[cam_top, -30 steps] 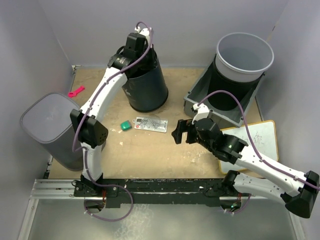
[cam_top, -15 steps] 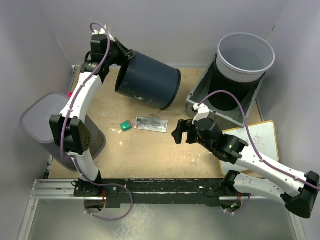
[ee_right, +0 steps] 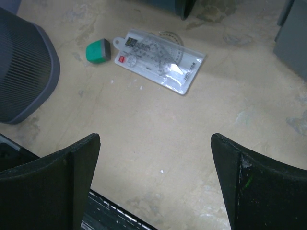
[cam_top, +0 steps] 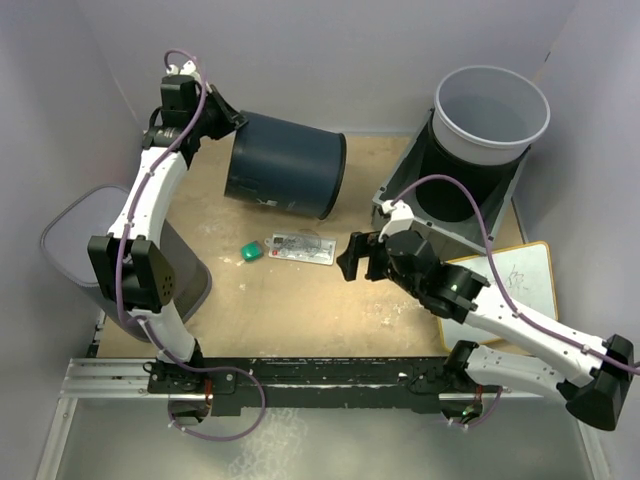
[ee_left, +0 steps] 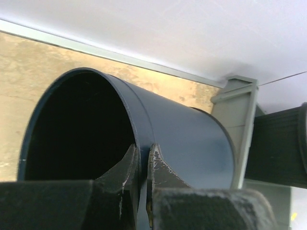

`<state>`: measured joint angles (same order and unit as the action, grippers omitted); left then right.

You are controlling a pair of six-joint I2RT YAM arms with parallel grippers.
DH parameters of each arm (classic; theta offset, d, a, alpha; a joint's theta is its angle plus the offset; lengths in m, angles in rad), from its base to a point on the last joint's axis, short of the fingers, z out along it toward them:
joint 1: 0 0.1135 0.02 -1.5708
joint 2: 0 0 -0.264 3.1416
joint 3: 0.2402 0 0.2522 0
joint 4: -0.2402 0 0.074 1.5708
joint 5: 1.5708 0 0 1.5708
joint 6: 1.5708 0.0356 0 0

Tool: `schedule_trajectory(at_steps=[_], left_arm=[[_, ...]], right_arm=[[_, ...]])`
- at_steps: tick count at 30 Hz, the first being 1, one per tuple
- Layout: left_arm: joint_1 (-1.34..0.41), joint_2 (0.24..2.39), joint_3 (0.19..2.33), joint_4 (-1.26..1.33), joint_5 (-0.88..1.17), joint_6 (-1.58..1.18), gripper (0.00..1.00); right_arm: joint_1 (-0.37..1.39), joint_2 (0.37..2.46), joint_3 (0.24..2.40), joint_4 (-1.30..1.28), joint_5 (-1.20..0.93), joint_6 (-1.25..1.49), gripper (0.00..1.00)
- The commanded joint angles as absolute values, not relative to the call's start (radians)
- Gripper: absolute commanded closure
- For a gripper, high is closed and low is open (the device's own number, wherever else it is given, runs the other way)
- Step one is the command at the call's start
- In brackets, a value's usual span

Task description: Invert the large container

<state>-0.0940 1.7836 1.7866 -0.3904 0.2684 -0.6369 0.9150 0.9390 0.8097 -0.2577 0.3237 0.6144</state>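
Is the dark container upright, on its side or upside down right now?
On its side: the container has its mouth facing left, with the rim pinched by the left end effector. It is not yet inverted.

Tabletop (cam_top: 300, 310): worn tan board, scuffed and speckled with white marks.
Grey bin (cam_top: 85, 245): ribbed, at the left edge, upright, partly off the board.
Pink item (cam_top: 153, 182): small, far left by the wall; too small to identify.
Green eraser (ee_right: 99, 51): mid-table, just left of the packet.
Clear packet (ee_right: 160, 60): flat on the board, holding a ruler and a protractor, with a red label at its left end.
Grey tray (cam_top: 398, 178): far right, against the wall.
Black ribbed pot (cam_top: 445, 200): standing in the tray.
Light grey bucket (cam_top: 470, 148): upright, open, nested in the black pot.
Whiteboard (cam_top: 525, 272): right edge, flat, faint scribbles.
Metal rail (cam_top: 330, 370): along the near edge.
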Motion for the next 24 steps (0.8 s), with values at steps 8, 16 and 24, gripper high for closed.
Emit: schedule_trajectory(at_steps=[8,16,24], left_arm=[[-0.092,1.807,1.749,-0.632,0.096,-0.341,0.85],[-0.093,1.8,1.704,-0.675,0.043,-0.32,0.63],[-0.092,1.778,1.671,-0.66,0.038,-0.335,0.63]], right_arm=[[0.718,1.197,1.056,-0.021,0.085,0.619,0.0],[0.642,1.411,1.209,0.065,-0.031,0.631,0.02],[0.611,1.522,1.275,0.126,0.007,0.597,0.04]])
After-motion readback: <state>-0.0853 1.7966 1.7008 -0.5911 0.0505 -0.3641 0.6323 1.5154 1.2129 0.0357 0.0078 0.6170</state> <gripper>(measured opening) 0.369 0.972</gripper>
